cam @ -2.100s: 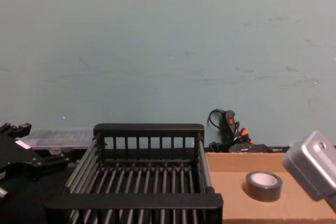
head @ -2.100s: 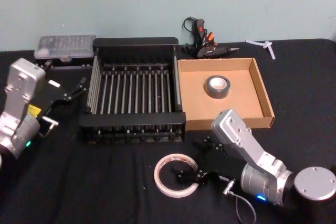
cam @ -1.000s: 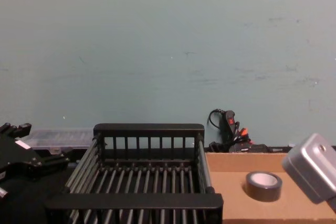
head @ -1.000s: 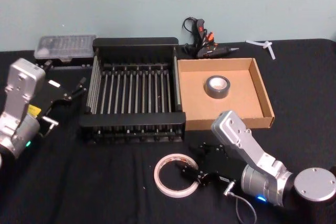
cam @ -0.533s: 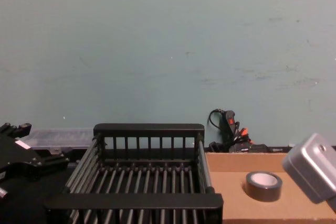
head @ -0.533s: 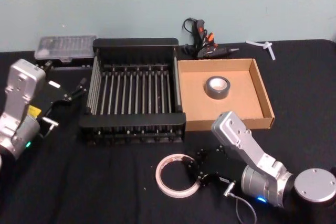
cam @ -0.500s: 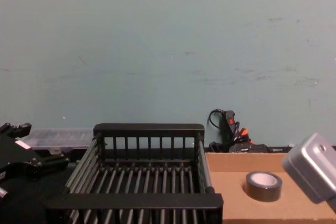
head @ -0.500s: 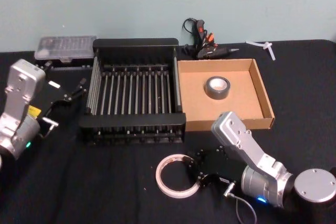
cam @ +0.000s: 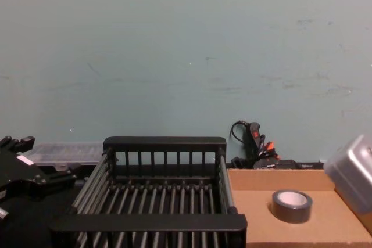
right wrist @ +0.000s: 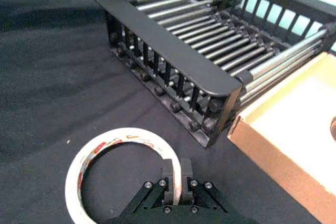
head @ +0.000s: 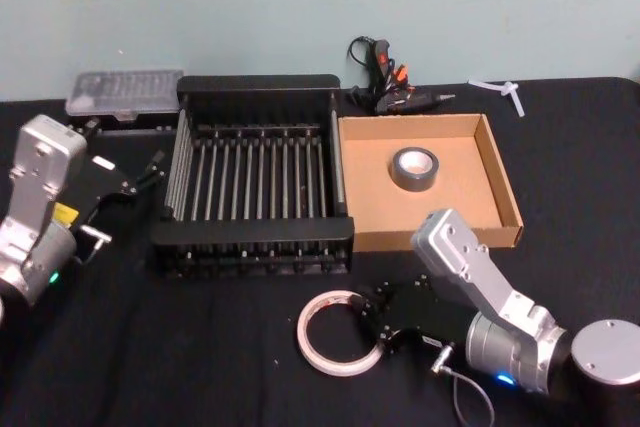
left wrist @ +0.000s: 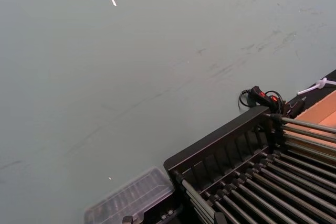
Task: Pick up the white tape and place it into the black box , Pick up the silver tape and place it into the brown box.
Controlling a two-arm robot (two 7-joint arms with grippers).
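the right gripper (right wrist: 175,181) sat low on the bench (head: 180,347), its jaws closed together on the near wall of the white tape (head: 337,333), one finger inside the ring and one outside. the roll lay flat on the black cloth in front of the black box (head: 253,175), near its front rim but not touching it. the silver tape (head: 414,167) already rested inside the brown box (head: 500,182), so only the white roll remained.

to do this step well, the lift probably needed to go straight up first, since a thin ring pinched on one side could swing or slip. it then needed to clear the crate's thick front rim before carrying over the slatted floor. a low release near the middle of the crate would likely stop the roll from bouncing or standing on edge between bars.

the left gripper (head: 140,179) stayed parked beside the crate's left side; its jaws were wide apart.
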